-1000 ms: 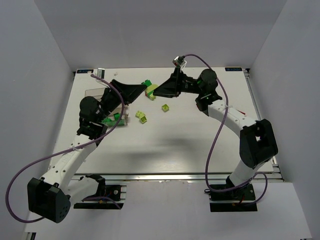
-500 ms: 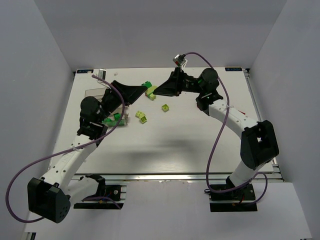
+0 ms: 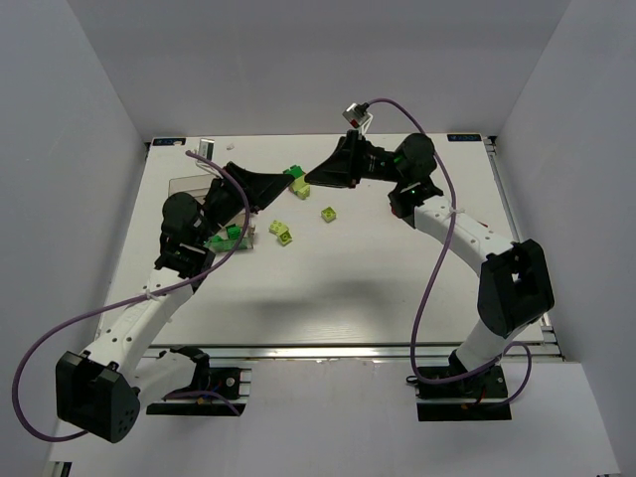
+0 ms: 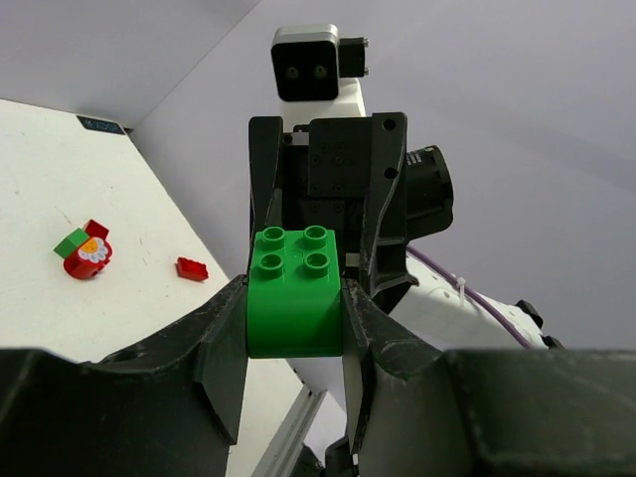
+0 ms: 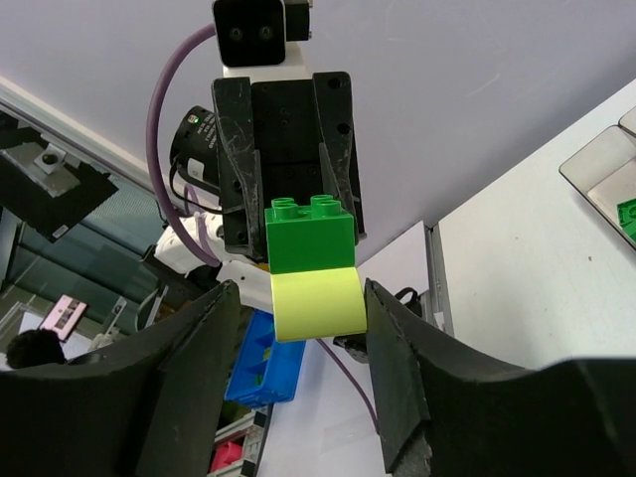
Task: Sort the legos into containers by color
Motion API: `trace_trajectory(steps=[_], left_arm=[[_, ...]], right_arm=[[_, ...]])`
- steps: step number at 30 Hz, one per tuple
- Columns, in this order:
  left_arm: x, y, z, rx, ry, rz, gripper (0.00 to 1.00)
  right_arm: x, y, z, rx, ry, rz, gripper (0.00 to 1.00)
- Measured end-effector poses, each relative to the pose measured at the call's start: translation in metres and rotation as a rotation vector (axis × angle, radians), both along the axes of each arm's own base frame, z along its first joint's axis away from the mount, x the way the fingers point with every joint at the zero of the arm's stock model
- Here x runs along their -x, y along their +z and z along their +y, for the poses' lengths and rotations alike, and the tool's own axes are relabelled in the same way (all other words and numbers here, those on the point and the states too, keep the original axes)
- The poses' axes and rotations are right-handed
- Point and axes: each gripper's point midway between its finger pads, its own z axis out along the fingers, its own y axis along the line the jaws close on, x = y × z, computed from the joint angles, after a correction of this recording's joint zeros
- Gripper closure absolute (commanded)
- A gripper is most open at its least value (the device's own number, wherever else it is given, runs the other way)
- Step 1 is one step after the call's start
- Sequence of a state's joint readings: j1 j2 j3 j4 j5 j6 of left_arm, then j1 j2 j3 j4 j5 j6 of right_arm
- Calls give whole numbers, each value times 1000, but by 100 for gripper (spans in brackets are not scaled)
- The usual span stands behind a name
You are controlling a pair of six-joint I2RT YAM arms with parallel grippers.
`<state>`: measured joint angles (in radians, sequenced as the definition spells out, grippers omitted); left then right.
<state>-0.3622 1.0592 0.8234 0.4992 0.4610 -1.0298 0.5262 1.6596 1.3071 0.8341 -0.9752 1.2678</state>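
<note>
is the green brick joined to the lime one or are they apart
Joined: in the right wrist view the green brick sits flush on the lime brick, no gap between them.

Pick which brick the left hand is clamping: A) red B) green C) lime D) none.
B: in the left wrist view the left hand has both fingers pressed against the sides of the green brick, while the red brick lies loose on the table.

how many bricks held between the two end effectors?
2: a green studded plastic brick clamped in the left end effector, and a lime yellow-green brick joined to it, inside the open right end effector.
</note>
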Motion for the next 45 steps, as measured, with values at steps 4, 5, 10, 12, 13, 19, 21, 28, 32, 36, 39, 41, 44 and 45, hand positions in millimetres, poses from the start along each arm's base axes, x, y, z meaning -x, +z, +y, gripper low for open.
trace_trajectory(steps=[4, 5, 10, 12, 13, 19, 21, 28, 32, 36, 39, 41, 44, 45], left_arm=[[2, 2, -1, 5, -8, -6, 100], [2, 3, -1, 8, -9, -8, 100], [2, 2, -1, 3, -11, -9, 100], [0, 1, -1, -8, -5, -10, 100], [0, 1, -1, -14, -1, -11, 100], [-19, -4, 21, -51, 92, -5, 100], [-31, -8, 36, -59, 154, 7, 100], [-48, -17, 67, -95, 267, 32, 100], [-53, -47, 83, -207, 358, 125, 100], [-56, -89, 111, -347, 503, 306, 100], [-56, -125, 136, -441, 607, 462, 100], [-57, -150, 150, -504, 657, 566, 97], [-58, -183, 165, -591, 692, 705, 94], [-59, -194, 170, -623, 700, 753, 93]], right_arm=[[0, -1, 0, 3, -1, 0, 59], [-1, -2, 0, 5, -2, 1, 63], [-1, -3, 1, 9, -4, 1, 100], [-1, -4, 1, 12, -4, 1, 100], [-2, -4, 1, 12, -6, 1, 100], [1, -18, 2, 32, 7, 11, 100], [3, -25, 2, 45, 16, 20, 100], [3, -35, 2, 66, 19, -3, 100], [-12, -51, 9, 133, -16, -48, 100], [-34, -73, 15, 214, -70, -100, 100], [-43, -93, 17, 272, -93, -113, 100], [-48, -106, 17, 309, -103, -115, 100], [-54, -119, 17, 350, -116, -127, 100], [-56, -122, 16, 363, -122, -135, 100]])
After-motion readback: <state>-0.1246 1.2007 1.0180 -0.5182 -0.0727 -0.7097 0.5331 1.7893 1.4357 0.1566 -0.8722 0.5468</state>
